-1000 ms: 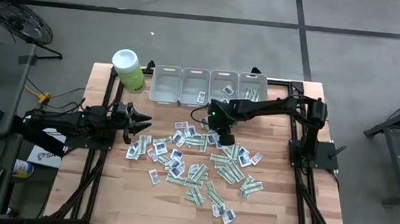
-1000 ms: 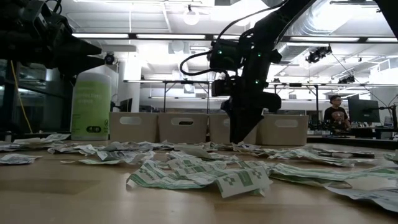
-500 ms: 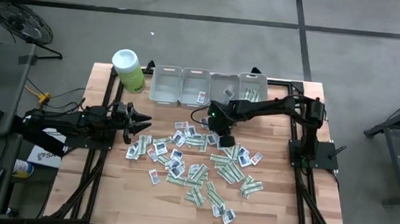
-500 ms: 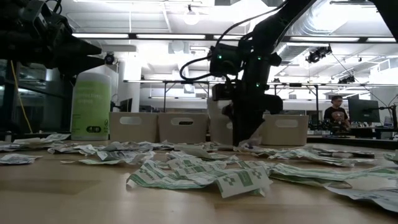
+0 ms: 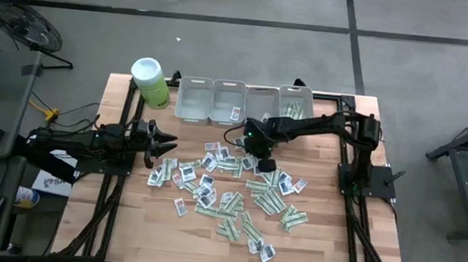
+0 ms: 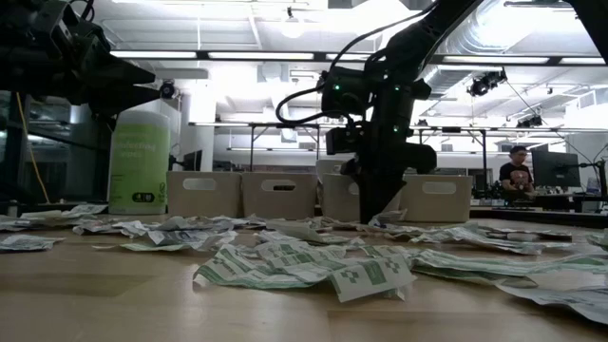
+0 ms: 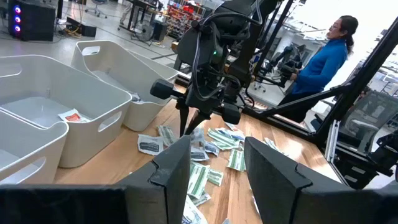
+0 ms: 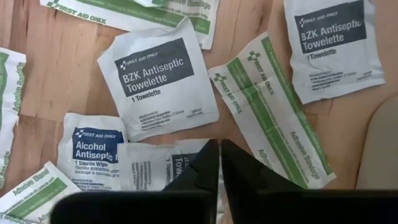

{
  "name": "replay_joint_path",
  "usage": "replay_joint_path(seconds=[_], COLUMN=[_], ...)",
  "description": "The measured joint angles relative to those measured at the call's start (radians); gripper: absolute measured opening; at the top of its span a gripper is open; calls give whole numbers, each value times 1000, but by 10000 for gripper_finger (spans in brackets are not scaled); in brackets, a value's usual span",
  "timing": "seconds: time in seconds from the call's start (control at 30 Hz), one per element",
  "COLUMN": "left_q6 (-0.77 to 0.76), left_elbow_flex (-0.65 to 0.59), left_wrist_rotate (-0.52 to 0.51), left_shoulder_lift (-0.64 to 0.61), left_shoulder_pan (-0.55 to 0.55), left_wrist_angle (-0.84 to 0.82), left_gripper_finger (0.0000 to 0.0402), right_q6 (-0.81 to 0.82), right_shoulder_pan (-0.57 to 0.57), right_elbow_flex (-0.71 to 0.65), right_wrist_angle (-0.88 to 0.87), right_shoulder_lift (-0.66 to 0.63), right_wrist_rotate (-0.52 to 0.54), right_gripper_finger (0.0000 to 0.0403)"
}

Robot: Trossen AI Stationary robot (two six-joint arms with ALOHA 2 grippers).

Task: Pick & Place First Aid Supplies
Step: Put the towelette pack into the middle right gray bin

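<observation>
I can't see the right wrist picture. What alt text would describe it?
The right gripper, fingers shut, pinches a white towelette packet lying on the wooden table. Around it lie a BZK Antiseptic Towelette packet, an alcohol wipe and a green-striped bandage strip.

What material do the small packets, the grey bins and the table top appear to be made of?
The packets look like matte white paper: printed faces, crimped edges, light creases. A foil lining inside cannot be seen. The grey bins seem to be moulded plastic, with smooth rounded walls, cut-out handles and a soft sheen. The table top looks like pale wood, showing plank seams and grain.
</observation>
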Motion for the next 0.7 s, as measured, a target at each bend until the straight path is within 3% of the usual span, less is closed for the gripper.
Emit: replay_joint_path(seconds=[0.7], left_q6=[0], left_elbow_flex=[0], left_wrist_rotate=[0], left_shoulder_lift=[0], left_shoulder_pan=[0], left_wrist_angle=[0], left_gripper_finger=[150], right_q6=[66], right_shoulder_pan=[5], right_elbow_flex=[0], right_wrist_angle=[-20], right_shoulder_lift=[-181], right_wrist_rotate=[52], right_gripper_finger=[1])
